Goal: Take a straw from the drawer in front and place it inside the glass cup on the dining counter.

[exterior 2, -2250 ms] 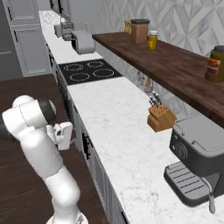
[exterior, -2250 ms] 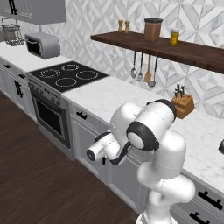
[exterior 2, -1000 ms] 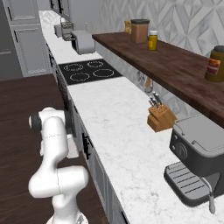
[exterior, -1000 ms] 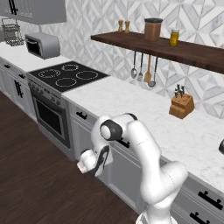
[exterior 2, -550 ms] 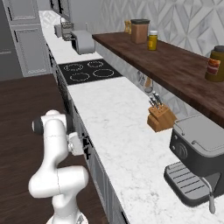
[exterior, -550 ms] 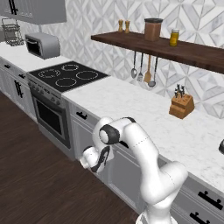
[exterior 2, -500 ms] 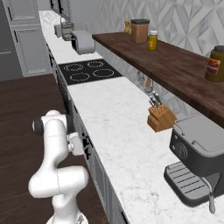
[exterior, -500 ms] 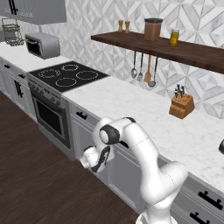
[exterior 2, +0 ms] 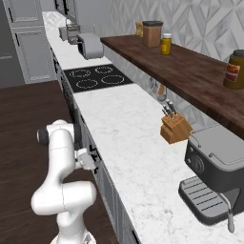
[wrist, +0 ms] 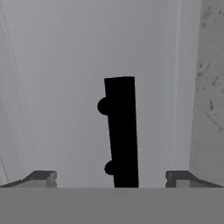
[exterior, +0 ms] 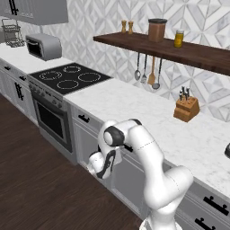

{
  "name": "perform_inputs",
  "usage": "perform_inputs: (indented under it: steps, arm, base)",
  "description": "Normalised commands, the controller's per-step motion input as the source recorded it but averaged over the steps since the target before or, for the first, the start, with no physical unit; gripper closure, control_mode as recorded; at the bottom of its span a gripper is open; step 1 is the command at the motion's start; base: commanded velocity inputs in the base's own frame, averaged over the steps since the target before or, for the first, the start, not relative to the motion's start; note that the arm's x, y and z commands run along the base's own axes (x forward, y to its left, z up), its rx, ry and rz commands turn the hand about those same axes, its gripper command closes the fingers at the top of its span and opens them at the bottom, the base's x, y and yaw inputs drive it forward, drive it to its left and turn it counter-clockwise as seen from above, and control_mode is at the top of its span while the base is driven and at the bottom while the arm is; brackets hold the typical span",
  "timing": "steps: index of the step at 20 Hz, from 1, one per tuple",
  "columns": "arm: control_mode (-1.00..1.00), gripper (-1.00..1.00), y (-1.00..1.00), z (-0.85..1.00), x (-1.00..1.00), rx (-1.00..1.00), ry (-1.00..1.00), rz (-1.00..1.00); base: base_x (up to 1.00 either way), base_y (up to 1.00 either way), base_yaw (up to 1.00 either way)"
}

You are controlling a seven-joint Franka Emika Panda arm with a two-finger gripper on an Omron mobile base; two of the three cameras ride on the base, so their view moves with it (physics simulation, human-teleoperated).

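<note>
Your gripper (wrist: 111, 177) spread wide, fingertips (wrist: 43, 177) low in hand view, holding nothing. Drawer (wrist: 65, 87) fills frame centre, shut; its black bar handle (wrist: 121, 131) between jaws, untouched. Behind: white counter (exterior: 134, 105).

A matt grey painted finish is seen on the drawer (wrist: 65, 87), with a flat black bar handle (wrist: 121, 131); white veined marble forms the worktop (exterior: 148, 119), dark wood the shelf (exterior: 179, 50).

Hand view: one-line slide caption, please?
Open end effector lined up on the black bar handle of the closed grey drawer, fingertips on either side.
</note>
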Motion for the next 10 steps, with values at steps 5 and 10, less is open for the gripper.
perform_inputs:
  steps: [5,10]
  arm:
    - [-1.0,-1.0,0.0,0.24,-0.08,0.02,-0.18,0.0]
    - [-1.0,-1.0,0.0,0.09,0.33,0.06,0.01,0.01]
  base:
    - [0.0,0.0,0.0]
    - [0.0,0.0,0.0]
